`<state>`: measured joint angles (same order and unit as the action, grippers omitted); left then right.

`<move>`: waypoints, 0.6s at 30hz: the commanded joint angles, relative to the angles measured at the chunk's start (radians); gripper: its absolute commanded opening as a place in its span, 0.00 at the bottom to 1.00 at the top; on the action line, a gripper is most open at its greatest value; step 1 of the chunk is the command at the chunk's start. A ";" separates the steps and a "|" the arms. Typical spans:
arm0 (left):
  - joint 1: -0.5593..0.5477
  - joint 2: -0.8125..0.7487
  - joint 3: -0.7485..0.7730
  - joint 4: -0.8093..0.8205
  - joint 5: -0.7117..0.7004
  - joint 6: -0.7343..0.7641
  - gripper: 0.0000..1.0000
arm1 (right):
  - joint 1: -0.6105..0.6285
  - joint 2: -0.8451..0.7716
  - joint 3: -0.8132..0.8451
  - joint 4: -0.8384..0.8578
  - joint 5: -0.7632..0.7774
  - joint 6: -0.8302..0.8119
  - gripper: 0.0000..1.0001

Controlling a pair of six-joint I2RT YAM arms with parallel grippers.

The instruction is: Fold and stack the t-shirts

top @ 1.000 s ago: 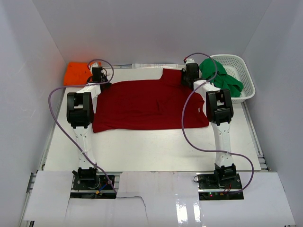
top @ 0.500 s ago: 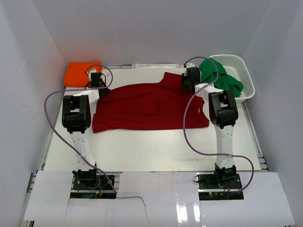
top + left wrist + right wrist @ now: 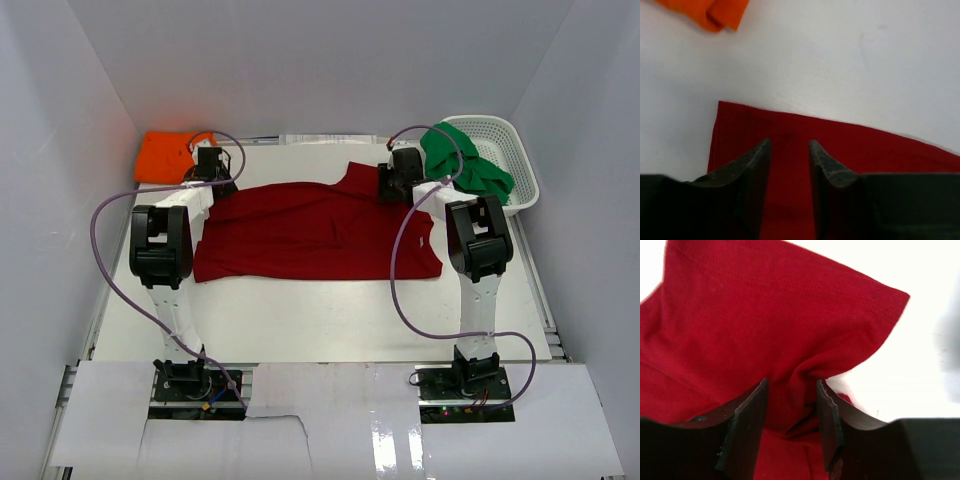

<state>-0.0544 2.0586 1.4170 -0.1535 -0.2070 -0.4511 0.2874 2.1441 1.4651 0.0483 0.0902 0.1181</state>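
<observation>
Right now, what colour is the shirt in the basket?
Green, draped over the white basket; clearest in the top external view.
</observation>
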 commanded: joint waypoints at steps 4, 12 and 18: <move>0.001 -0.051 0.235 -0.047 -0.003 0.034 0.56 | 0.001 -0.027 0.199 -0.030 0.057 -0.030 0.52; 0.001 0.012 0.350 -0.080 -0.060 0.091 0.57 | -0.022 0.124 0.394 -0.047 0.088 -0.061 0.57; 0.002 0.075 0.361 -0.084 -0.066 0.095 0.57 | -0.054 0.258 0.561 -0.074 0.054 -0.040 0.56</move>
<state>-0.0544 2.1159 1.7542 -0.2058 -0.2523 -0.3737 0.2577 2.3440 1.9453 -0.0051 0.1509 0.0723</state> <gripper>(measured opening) 0.571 0.567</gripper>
